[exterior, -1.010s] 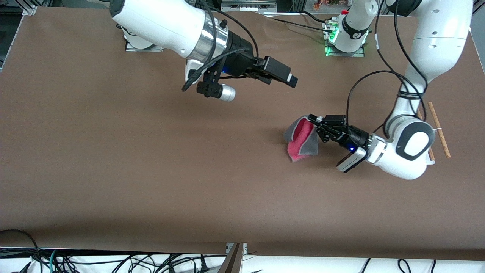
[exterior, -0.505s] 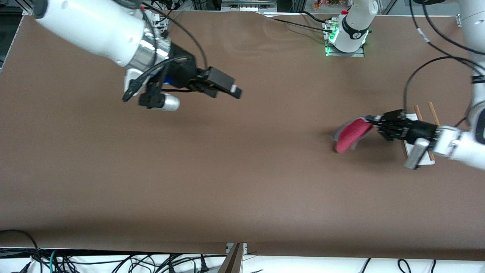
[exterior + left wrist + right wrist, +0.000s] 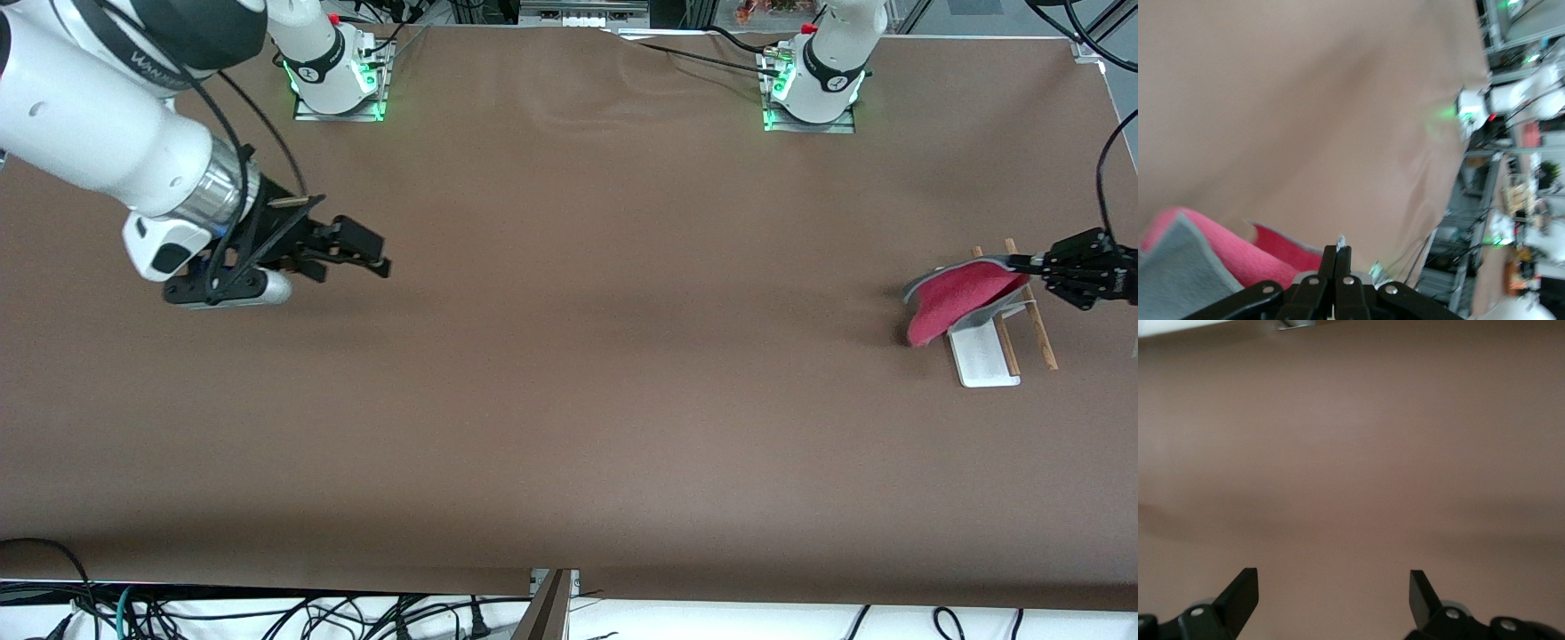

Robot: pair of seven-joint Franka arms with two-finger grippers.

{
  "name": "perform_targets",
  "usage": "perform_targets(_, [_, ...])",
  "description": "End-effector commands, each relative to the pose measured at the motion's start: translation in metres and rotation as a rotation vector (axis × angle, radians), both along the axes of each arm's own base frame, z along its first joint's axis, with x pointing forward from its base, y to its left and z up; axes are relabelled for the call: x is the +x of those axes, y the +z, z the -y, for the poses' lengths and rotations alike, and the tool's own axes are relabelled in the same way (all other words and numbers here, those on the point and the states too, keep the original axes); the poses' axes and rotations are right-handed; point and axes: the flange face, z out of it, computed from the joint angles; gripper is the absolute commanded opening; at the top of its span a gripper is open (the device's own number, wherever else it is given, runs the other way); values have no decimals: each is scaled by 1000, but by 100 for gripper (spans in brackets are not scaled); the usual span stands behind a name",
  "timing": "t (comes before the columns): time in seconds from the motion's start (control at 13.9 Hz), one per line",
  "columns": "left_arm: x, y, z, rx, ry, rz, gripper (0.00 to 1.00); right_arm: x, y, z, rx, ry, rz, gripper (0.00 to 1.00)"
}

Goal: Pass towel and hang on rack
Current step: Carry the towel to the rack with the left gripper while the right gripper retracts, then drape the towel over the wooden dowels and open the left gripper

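The left gripper [image 3: 1022, 261] was pinched together on one grey-edged corner of the towel [image 3: 956, 298], holding it in the air over the rack [image 3: 985, 357] at the left arm's end of the table [image 3: 569, 373]. The towel hung pink face up, drooping over the rack's white base and the ends of the two wooden rods [image 3: 1036, 316]; whether it touched them could not be told. In the left wrist view the fingertips [image 3: 1337, 257] met on the cloth. The right gripper [image 3: 369, 256] hovered over bare brown table toward the right arm's end, its fingers [image 3: 1241, 590] spread wide apart and holding nothing. Broad open surface lay between the two grippers.
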Motion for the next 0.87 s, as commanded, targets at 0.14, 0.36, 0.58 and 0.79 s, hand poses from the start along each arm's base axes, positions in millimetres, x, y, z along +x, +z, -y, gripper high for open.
perform_targets(0.14, [-23,-25,-72,85,-69,44,0,-15,-28,101,-216,119,-2,100])
perform_targets(0.36, [-43,-33,-111,118,-61,61,0,-18,-40,130,-224,79,-38,100])
perform_targets(0.58, [-52,-51,-152,160,-81,155,0,-19,-34,137,-225,65,-38,100])
perform_targets(0.79, [-56,-79,-185,206,-87,233,0,-18,-31,132,-224,60,-33,100])
